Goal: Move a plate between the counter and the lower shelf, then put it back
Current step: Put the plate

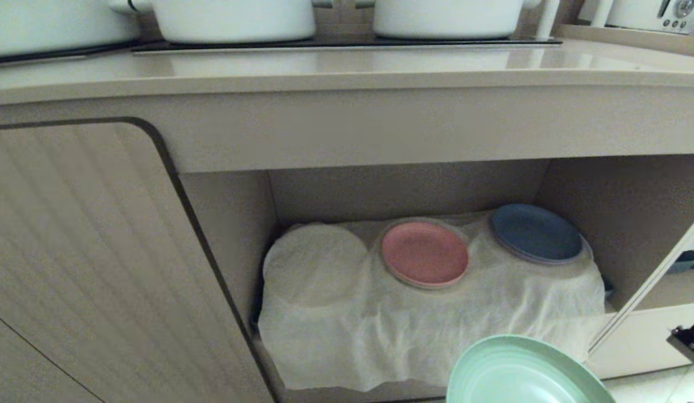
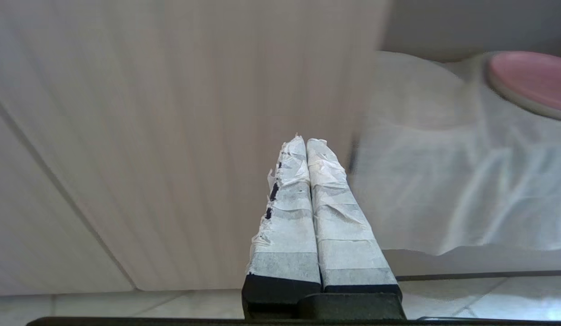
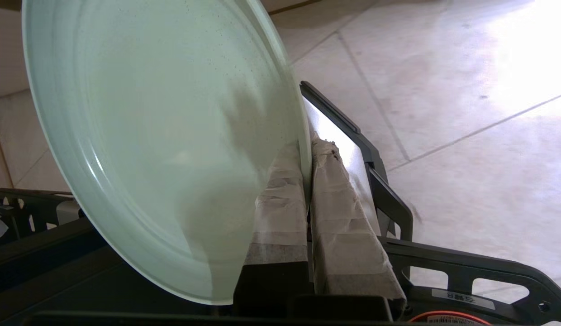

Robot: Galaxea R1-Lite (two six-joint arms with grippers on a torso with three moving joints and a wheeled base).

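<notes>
- While the right gripper [image 3: 307,158] pinches the rim of the mint-green plate [image 1: 520,372], one taped finger sits on the plate's inner face and the other behind the rim, so the grip is on a thin edge only.
- That plate hangs in the air at about 5 o'clock in the head view, in front of and below the lower shelf [image 1: 621,224], tilted rather than level, and touching neither shelf nor counter [image 1: 347,70].
- For the step in hand, which I judge to be carrying the plate toward a resting place, the plate should be levelled before it is set down, and moved slowly so it does not pivot in the pinch.
- If it goes onto the shelf, the round bump in the white cloth [image 1: 380,330] at about 9 o'clock of the recess looks free; the approach must clear the recess's upper edge.
- Inside the recess, the pink plate [image 1: 424,253] sits near the middle and the blue plate [image 1: 534,232] at about 2 o'clock, each on its own bump, apart from one another.
- On the counter at 12 o'clock stand white pots [image 1: 235,19]; what they hold cannot be seen.
- Moving by the cabinet door [image 1: 84,252], the left gripper [image 2: 304,144] has its fingers pressed together on nothing.
</notes>
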